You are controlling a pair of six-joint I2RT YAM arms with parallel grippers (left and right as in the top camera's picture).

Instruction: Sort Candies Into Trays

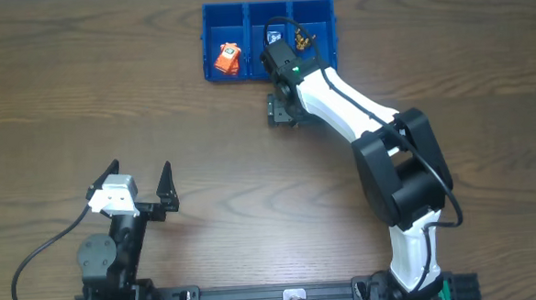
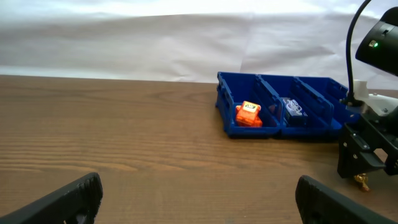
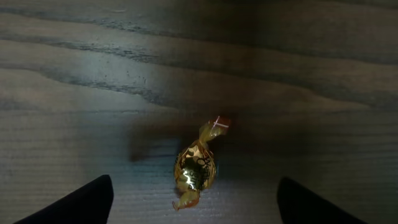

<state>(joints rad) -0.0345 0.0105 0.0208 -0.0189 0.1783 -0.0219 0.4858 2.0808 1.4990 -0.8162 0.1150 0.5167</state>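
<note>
**R jaws open over gold-wrapped candy [image 3: 198, 168], just short of blue tray [image 1: 208, 43]**

R arm [image 1: 339, 105] stands at the near edge of the bench [image 1: 81, 95], right of ctr, and reaches toward the far edge. R jaws sit low over the wood, spread wide apart. The gold-wrapped candy lies flat on the bench btwn the two fingers, touching neither. One twisted end of the wrapper has a red tip.

The blue tray sits by the far edge, approx mid-bench, w/ 3 compartments side by side. R jaws and the candy are just beside its near wall, outside it, below the middle compartment.

- Left compartment: orange candy [image 1: 230, 58], toward the near wall.
- Middle compartment: blue-and-white candy [image 2: 293, 107].
- Right compartment: something gold [image 1: 302, 43], partly behind the arm's black cable [image 1: 284, 22]; can't tell more.

L jaws are well apart from the tray, over bare wood toward the near-left corner of the bench. Fingers are wide apart, pointing toward the far edge.
</note>
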